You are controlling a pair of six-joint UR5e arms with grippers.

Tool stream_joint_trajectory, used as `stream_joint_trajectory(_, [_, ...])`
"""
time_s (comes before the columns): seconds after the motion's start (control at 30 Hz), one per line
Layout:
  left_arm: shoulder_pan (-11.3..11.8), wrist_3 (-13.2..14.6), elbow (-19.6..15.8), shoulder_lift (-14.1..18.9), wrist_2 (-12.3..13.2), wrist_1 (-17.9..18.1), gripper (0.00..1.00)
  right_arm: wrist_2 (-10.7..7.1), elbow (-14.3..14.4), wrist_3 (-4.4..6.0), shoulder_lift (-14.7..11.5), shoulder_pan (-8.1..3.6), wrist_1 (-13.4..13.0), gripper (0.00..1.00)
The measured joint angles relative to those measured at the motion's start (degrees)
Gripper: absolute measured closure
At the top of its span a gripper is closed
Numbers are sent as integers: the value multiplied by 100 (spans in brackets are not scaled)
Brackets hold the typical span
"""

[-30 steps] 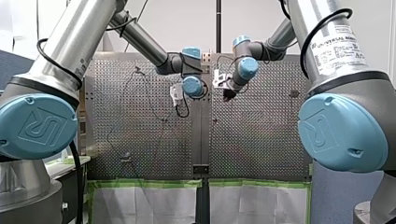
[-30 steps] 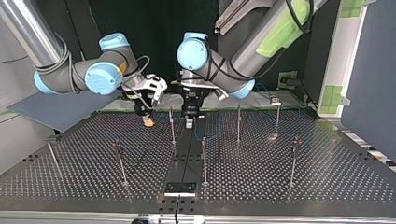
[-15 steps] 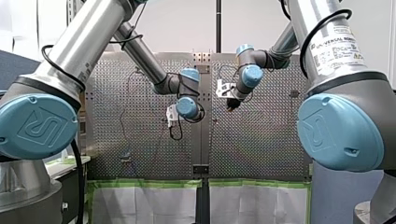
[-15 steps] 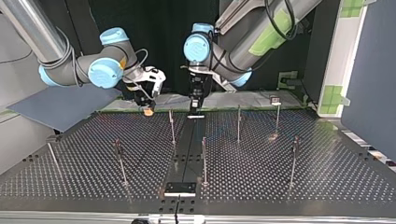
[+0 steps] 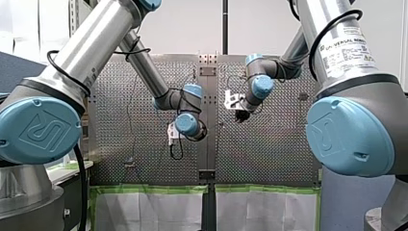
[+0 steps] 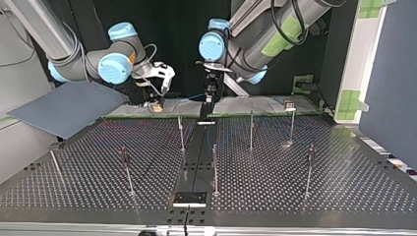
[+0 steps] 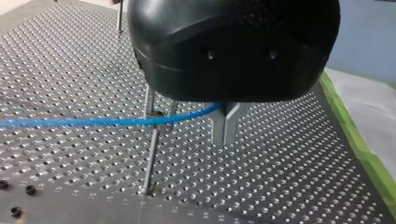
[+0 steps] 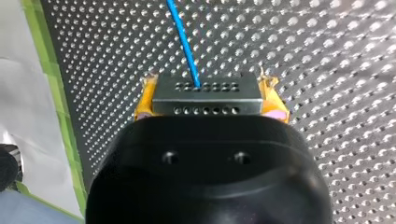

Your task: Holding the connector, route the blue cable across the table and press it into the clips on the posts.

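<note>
Right gripper (image 8: 208, 93): yellow pads (image 8: 145, 100) clamped one grey rectangular connector (image 8: 205, 106); one thin blue cable (image 8: 183, 39) ran ahead at 12 o'clock. Left gripper (image 7: 224, 127): metal fingers (image 7: 217, 128) pinched together on that cable. Seven slim metal posts (image 6: 215, 167) stood.

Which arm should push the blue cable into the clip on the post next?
Left. My left gripper pinches the blue cable right beside a post, and the cable crosses that post. My right gripper holds the connector, so it is busy.
</note>
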Motion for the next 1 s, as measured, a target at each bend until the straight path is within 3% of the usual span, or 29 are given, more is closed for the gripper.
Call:
stream_joint_trajectory(0.23, [8, -122, 255, -6, 120, 11, 100, 0, 78, -7, 19, -91, -252, 100])
stream_joint_trajectory(0.53, [94, -167, 321, -9, 210, 18, 100, 8, 130, -221, 38, -213, -498, 100])
stream_joint_trajectory(0.73, [152, -168, 417, -46, 386, 84, 100, -118, 345, -135, 63, -274, -753, 100])
stream_joint_trajectory(1.0, [128, -189, 774, -377, 488, -22, 100, -512, 414, -88, 382, -361, -1165, 100])
